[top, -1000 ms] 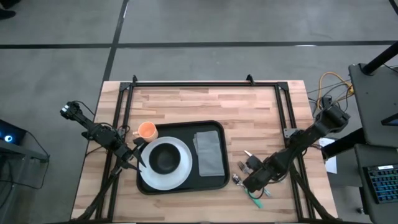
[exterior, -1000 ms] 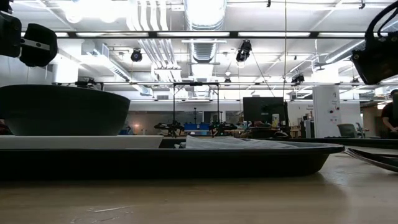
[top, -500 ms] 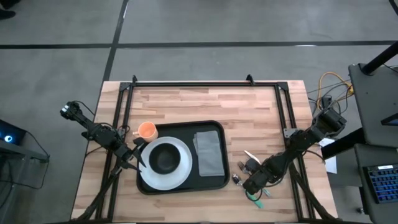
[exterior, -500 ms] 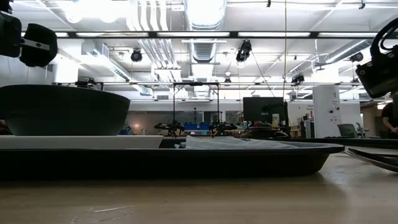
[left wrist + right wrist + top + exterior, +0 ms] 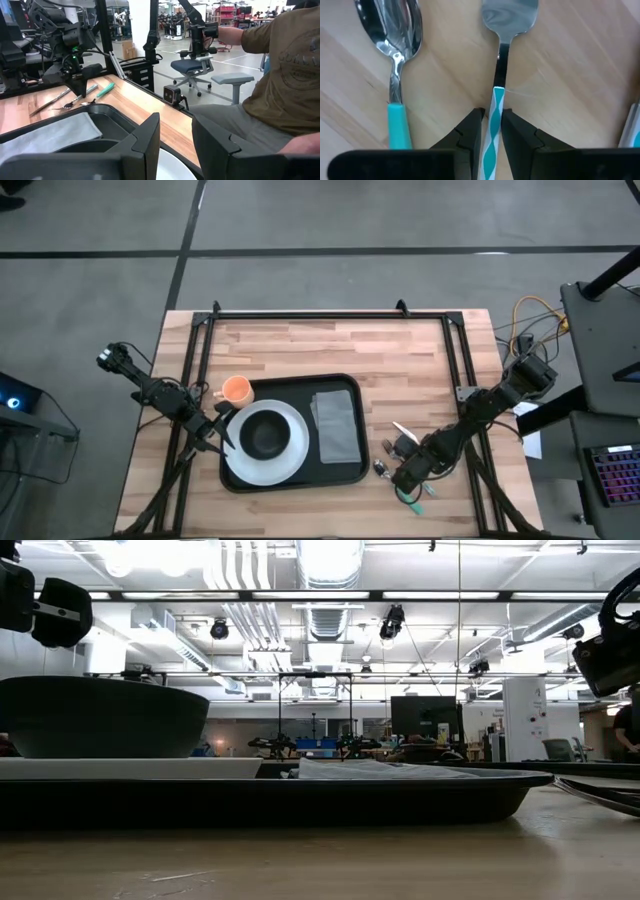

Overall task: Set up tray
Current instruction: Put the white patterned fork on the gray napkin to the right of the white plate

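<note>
The black tray (image 5: 300,385) lies mid-table and carries a white plate (image 5: 292,452) with a dark bowl (image 5: 265,435) on it, and a grey napkin (image 5: 336,425) beside them. An orange cup (image 5: 236,390) stands at the tray's far left corner. My left gripper (image 5: 222,438) is open at the plate's left rim (image 5: 175,167). My right gripper (image 5: 398,473) is down among the cutlery to the right of the tray. It is part open around a utensil with a teal and white striped handle (image 5: 494,105). A teal-handled spoon (image 5: 395,45) lies beside that utensil. My right gripper straddles the striped handle (image 5: 495,100) just below its joint with the silver neck, one finger (image 5: 470,130) on each side. The fingers come from above, pointing down, across the handle. The utensil lies flat on the wood, its silver head (image 5: 510,12) beyond the fingertips.
More cutlery (image 5: 405,442) and a teal-handled piece (image 5: 412,498) lie around my right gripper. A black frame (image 5: 330,314) runs along the far edge and both sides of the table. A person in a brown shirt (image 5: 280,65) sits beyond the near edge. Bare wood (image 5: 330,345) stretches behind the tray.
My right arm has sunk a little, bringing its gripper down onto the cutlery to the right of the tray. For the last half second it has kept still. The tray and everything on it have stayed in place.
</note>
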